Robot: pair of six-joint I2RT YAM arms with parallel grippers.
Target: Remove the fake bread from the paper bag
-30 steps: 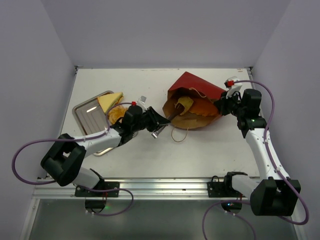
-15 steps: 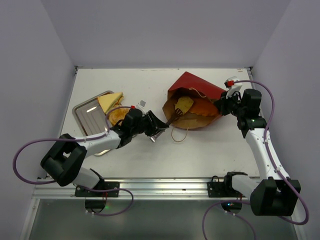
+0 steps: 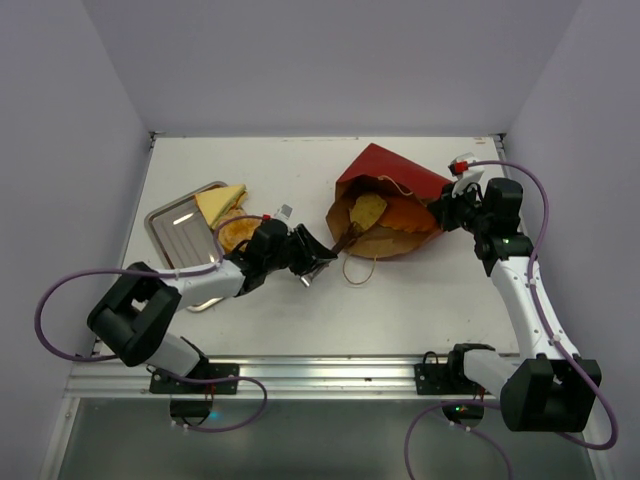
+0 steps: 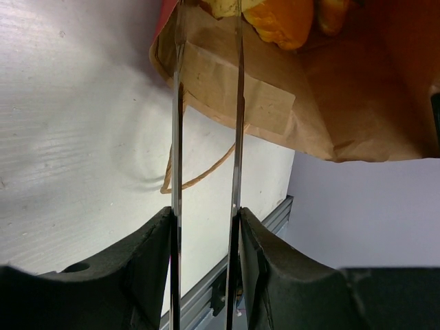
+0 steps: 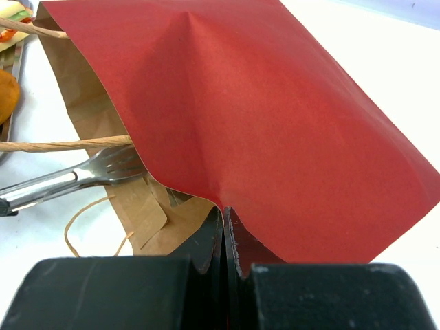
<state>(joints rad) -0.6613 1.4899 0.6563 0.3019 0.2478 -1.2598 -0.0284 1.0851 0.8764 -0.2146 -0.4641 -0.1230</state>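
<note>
The dark red paper bag (image 3: pixel 390 195) lies on its side, its mouth toward the left arm. Inside it lie fake bread pieces, one pale yellow (image 3: pixel 366 210) and one orange (image 4: pixel 285 20). My left gripper (image 3: pixel 318 258) is part open around the metal tongs (image 4: pixel 177 137). Their two arms stand apart and their tips are at the bag's mouth. My right gripper (image 5: pixel 225 220) is shut on the bag's red edge (image 5: pixel 275 103) at its far right side. A sandwich wedge (image 3: pixel 220 200) and a round bun (image 3: pixel 237 232) rest on the metal tray (image 3: pixel 175 225).
A loose tan cord handle (image 3: pixel 360 270) loops on the table in front of the bag. The tray stands at the left, close behind my left arm. Walls close in the table on the left, back and right.
My left gripper has come down a little with the tongs, and its jaws and the tong arms have spread wider. The right arm and the bag have stayed put.
</note>
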